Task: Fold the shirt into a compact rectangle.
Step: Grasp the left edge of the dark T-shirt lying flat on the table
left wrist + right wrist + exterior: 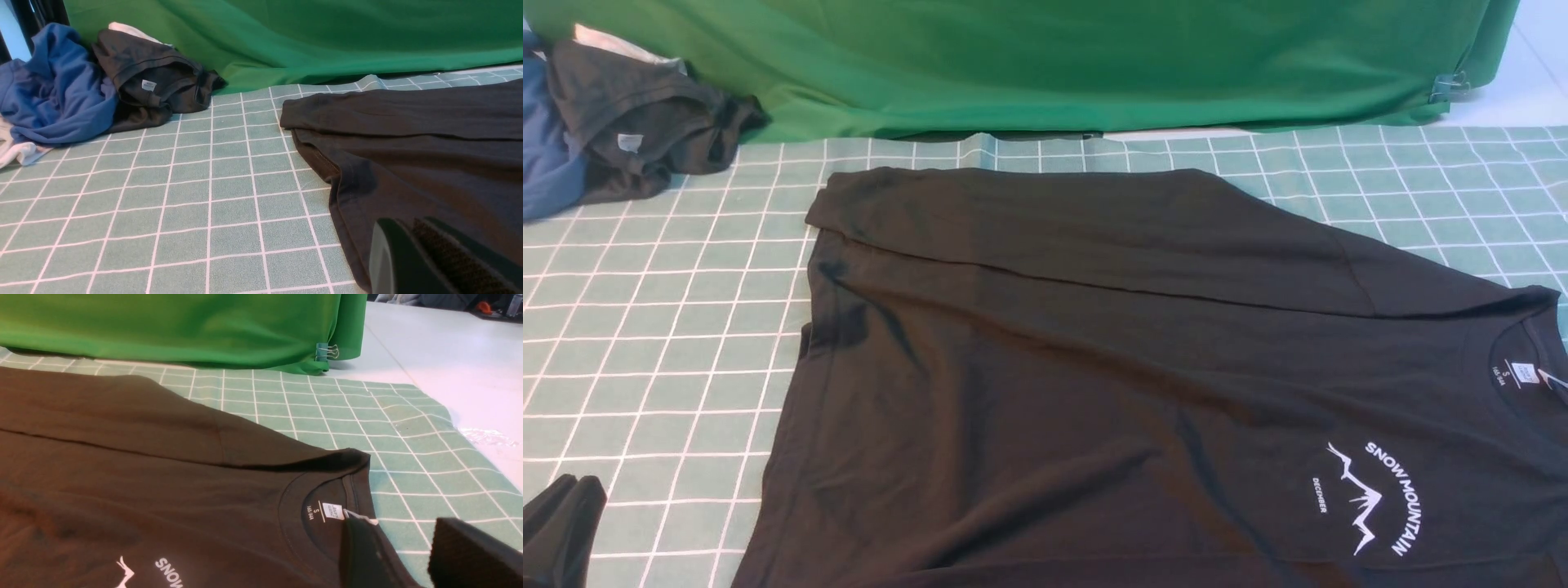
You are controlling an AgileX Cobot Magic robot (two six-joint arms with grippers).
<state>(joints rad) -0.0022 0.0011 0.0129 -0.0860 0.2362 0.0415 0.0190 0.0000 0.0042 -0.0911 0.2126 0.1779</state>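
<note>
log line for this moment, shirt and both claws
shirt: far side folded in, print up | left claw: shut, over hem end | right claw: open, by collar

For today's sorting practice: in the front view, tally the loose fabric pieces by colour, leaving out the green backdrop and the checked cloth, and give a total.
Black: 2 (shirt, crumpled garment)
Blue: 1 (blue garment)
White: 1 (white fabric)
Total: 4

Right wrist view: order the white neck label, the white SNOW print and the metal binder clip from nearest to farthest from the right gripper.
1. White neck label, inside the black shirt's collar, beside the right gripper.
2. White SNOW print, on the chest.
3. Metal binder clip, on the green cloth's corner.
</note>
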